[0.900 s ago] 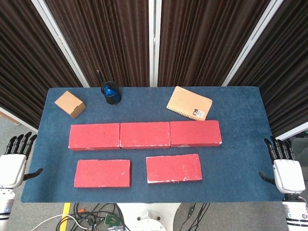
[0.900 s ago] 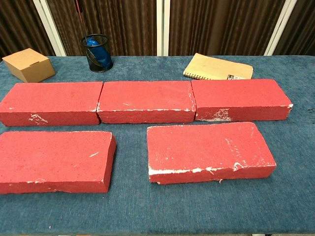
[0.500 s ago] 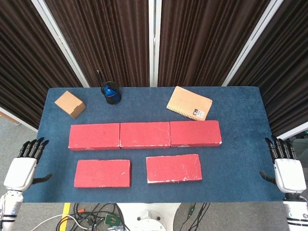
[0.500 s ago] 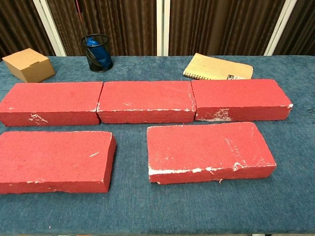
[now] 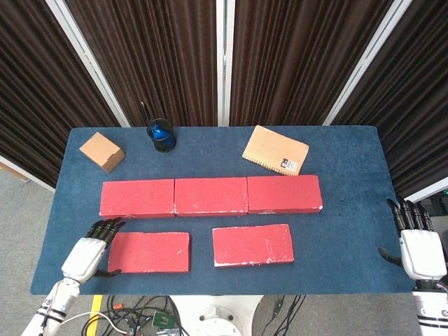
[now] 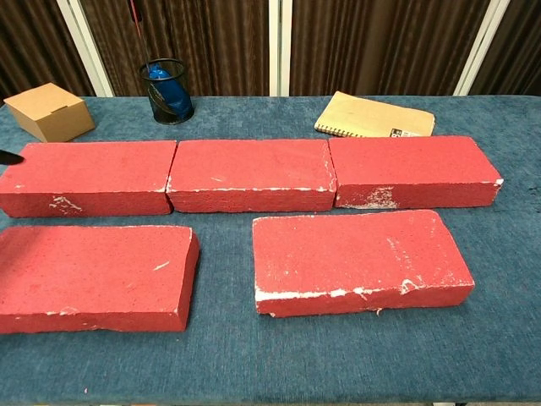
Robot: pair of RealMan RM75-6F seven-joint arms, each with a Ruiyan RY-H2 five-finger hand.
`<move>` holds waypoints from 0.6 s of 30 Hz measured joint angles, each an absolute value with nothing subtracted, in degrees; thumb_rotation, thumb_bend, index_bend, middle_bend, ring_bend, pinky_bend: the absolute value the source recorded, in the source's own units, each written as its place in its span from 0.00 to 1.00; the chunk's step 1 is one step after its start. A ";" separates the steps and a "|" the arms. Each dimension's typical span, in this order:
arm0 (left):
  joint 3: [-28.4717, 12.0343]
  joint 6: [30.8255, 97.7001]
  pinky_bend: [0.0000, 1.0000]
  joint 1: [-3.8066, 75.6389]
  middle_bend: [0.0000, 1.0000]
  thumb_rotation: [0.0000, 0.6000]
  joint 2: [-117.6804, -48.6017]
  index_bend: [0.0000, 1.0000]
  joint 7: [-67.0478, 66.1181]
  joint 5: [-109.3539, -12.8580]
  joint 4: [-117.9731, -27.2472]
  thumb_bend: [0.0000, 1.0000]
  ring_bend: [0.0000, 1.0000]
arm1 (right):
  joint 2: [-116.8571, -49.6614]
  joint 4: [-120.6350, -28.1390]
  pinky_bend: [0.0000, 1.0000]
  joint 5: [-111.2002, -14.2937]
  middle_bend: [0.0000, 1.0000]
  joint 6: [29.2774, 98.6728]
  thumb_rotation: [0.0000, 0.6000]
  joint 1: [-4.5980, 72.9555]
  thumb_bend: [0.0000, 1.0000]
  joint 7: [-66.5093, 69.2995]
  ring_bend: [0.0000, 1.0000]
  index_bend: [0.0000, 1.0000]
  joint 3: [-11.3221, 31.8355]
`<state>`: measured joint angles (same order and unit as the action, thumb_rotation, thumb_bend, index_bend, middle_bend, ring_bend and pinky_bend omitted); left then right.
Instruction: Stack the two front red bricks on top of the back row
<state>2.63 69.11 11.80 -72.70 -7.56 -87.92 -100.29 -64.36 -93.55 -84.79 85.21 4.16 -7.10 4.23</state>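
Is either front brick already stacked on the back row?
No. In the head view both the front left brick and the front right brick lie flat on the table, in front of the back row.

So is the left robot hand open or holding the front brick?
Open: the left robot hand holds nothing, fingers spread beside the front left brick.

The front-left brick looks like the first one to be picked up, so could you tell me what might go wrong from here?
The left hand is at the outer end of the front-left brick, so a one-ended grip could let it tip. The back row lies close behind, so a low lift might knock it. The right hand hangs off the table, too far to steady anything.
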 measured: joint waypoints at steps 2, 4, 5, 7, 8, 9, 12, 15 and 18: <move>2.50 67.25 0.00 12.67 0.00 1.00 -74.30 0.01 -9.67 -86.62 -100.45 0.00 0.00 | -64.30 -93.18 0.00 -84.80 0.00 85.16 1.00 4.09 0.00 -6.86 0.00 0.00 4.13; 2.41 65.81 0.00 13.33 0.00 1.00 -75.68 0.01 -10.94 -85.29 -100.41 0.00 0.00 | -64.19 -92.89 0.00 -84.62 0.00 85.05 1.00 4.05 0.00 -6.29 0.00 0.00 4.14; 2.32 65.19 0.00 13.67 0.00 1.00 -76.62 0.01 -11.47 -84.54 -100.26 0.00 0.00 | -64.10 -92.77 0.00 -84.51 0.00 84.97 1.00 4.05 0.00 -6.00 0.00 0.00 4.18; 2.15 64.57 0.00 14.13 0.00 1.00 -78.02 0.01 -12.12 -83.71 -99.80 0.00 0.00 | -63.87 -92.46 0.00 -84.35 0.00 84.82 1.00 4.13 0.00 -5.49 0.00 0.00 4.34; 2.05 64.11 0.00 14.45 0.00 1.00 -78.82 0.01 -12.78 -83.19 -99.41 0.00 0.00 | -63.85 -92.39 0.00 -84.35 0.00 84.82 1.00 4.16 0.00 -5.34 0.00 0.00 4.39; 2.00 63.70 0.00 14.72 0.00 1.00 -79.33 0.01 -13.33 -82.76 -99.15 0.00 0.00 | -63.84 -92.31 0.00 -84.40 0.00 84.85 1.00 4.20 0.00 -5.12 0.00 0.00 4.45; 1.82 62.27 0.00 15.53 0.00 1.00 -80.47 0.01 -14.78 -80.99 -98.65 0.00 0.00 | -63.94 -92.04 0.00 -84.40 0.00 84.74 1.00 4.28 0.00 -4.73 0.00 0.00 4.49; 1.72 60.80 0.00 16.25 0.00 1.00 -80.90 0.01 -15.50 -78.96 -98.66 0.00 0.00 | -64.03 -91.73 0.00 -84.24 0.00 84.50 1.00 4.37 0.00 -4.48 0.00 0.00 4.52; 1.75 59.63 0.00 16.98 0.00 1.00 -81.05 0.01 -16.11 -77.44 -98.92 0.00 0.00 | -64.11 -91.41 0.00 -83.95 0.00 84.40 1.00 4.37 0.00 -4.16 0.00 0.00 4.60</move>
<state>1.75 59.63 16.98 -81.05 -16.11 -77.44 -98.92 -64.11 -91.41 -83.95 84.40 4.37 -4.16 4.60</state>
